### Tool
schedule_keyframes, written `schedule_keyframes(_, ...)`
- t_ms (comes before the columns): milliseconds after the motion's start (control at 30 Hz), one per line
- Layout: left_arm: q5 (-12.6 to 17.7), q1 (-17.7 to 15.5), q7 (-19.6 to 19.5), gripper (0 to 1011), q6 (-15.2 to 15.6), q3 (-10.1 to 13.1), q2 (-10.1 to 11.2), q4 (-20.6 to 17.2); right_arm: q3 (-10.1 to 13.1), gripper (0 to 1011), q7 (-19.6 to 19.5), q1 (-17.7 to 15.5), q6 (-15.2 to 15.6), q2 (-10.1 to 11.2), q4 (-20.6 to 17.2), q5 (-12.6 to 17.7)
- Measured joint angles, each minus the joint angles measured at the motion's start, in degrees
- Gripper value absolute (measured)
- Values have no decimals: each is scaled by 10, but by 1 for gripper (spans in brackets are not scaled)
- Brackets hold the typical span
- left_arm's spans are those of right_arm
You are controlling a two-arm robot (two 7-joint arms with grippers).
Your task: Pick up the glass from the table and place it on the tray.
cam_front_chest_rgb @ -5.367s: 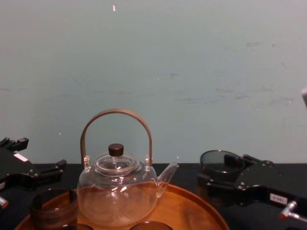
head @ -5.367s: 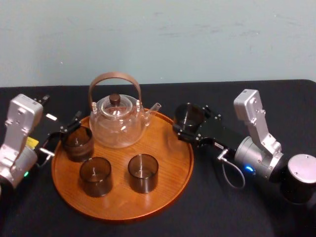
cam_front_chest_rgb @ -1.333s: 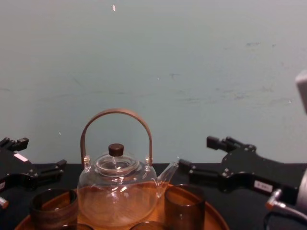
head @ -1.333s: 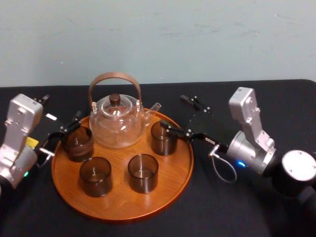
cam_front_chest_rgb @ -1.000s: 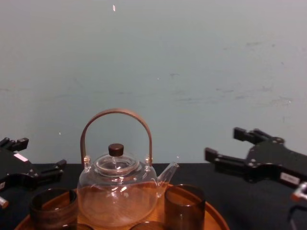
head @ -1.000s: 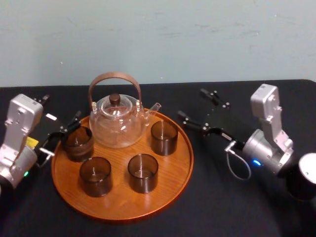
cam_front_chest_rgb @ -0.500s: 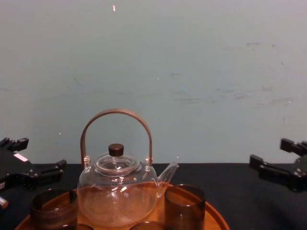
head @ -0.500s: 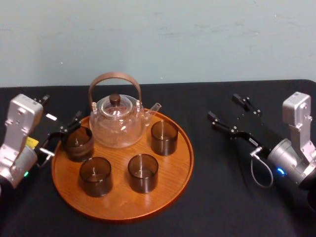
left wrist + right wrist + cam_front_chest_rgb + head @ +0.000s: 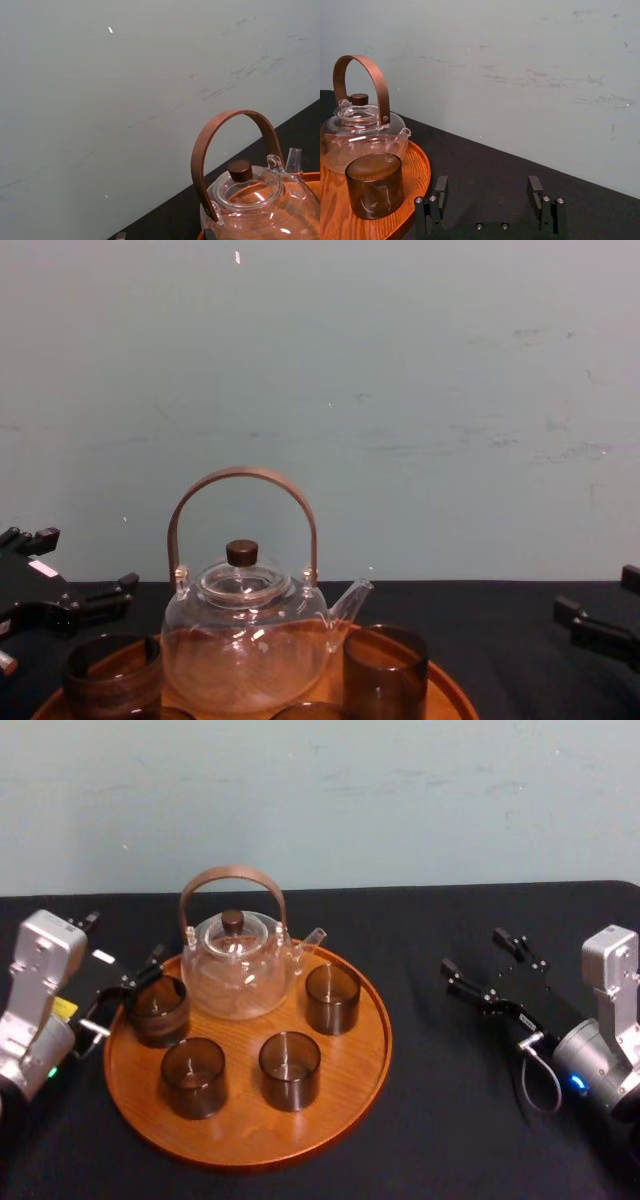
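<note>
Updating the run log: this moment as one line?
right end effector: open, above table, right of tray | glass: upright on tray | left end effector: open, beside tray

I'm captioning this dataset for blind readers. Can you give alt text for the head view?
A round wooden tray on a black table holds a glass teapot and four smoky glasses; the right gripper, open and empty, is over the table to the tray's right. The left gripper sits open by the tray's left rim.
</note>
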Motion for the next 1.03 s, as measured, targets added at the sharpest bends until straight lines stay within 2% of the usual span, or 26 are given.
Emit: schedule_keyframes(1033, 0, 0, 0, 1001, 0, 0, 0, 0, -1, 1002, 4, 1, 1, 3, -4, 4)
